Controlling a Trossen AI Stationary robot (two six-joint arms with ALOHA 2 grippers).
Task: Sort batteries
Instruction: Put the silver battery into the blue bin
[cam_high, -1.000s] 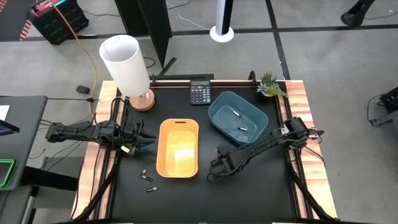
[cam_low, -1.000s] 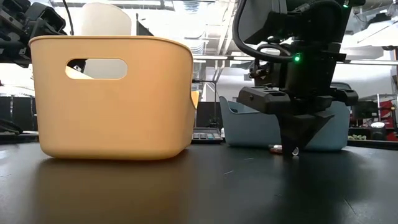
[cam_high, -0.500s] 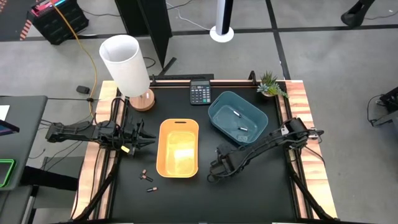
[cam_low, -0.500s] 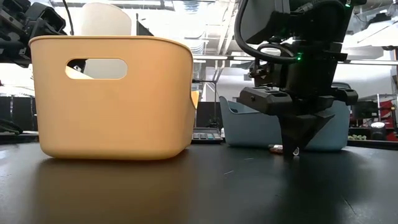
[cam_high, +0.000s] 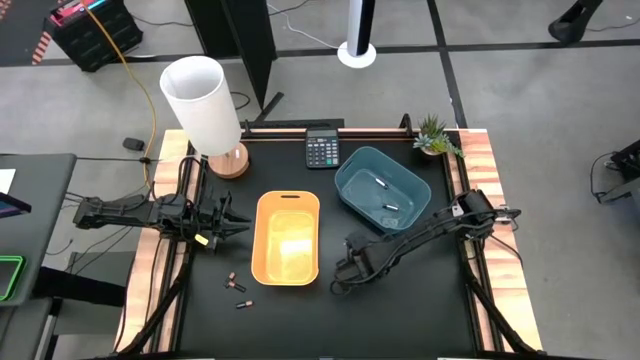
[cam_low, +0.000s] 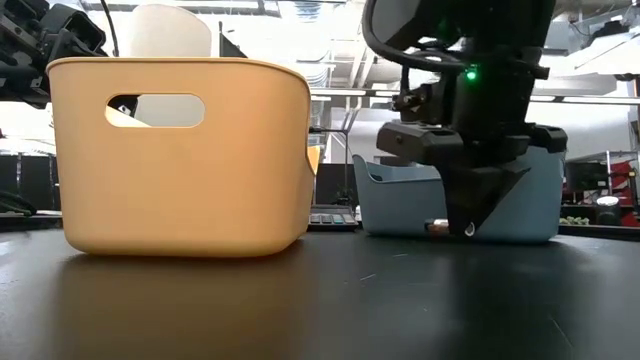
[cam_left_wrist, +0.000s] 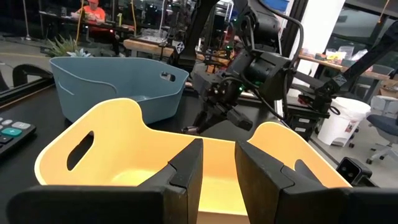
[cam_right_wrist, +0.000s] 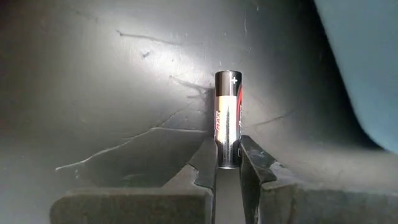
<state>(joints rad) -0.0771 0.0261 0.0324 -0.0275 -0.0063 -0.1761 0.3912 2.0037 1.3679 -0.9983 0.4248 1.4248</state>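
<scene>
My right gripper (cam_high: 338, 283) (cam_low: 468, 228) hovers low over the dark table, right of the yellow bin (cam_high: 287, 238), and is shut on a black-and-copper battery (cam_right_wrist: 227, 112) (cam_low: 436, 226). Three more dark batteries (cam_high: 232, 281) (cam_high: 241, 303) lie flat on the table near the bin's near-left corner. White batteries (cam_high: 380, 182) (cam_high: 390, 207) lie in the blue bin (cam_high: 350, 190). My left gripper (cam_high: 238, 224) (cam_left_wrist: 217, 165) waits open, level, left of the yellow bin (cam_left_wrist: 99, 143). My right gripper pinches the battery between its two fingers (cam_right_wrist: 255, 165) at one end (cam_right_wrist: 228, 152); the plus end sticks out free. The fingers come from above, pointing down. The battery lies about level and hangs just clear of the table.
A black calculator (cam_high: 321, 151) lies at the far edge, beside a white lamp (cam_high: 203, 105) on a wooden base and a small plant (cam_high: 435, 135). The blue bin stands right behind my right gripper. Bare table lies near and right of it.
My right gripper has risen a little and drifted slightly toward the yellow bin, staying shut. The battery, which was down at the table surface, is now lifted clear.
</scene>
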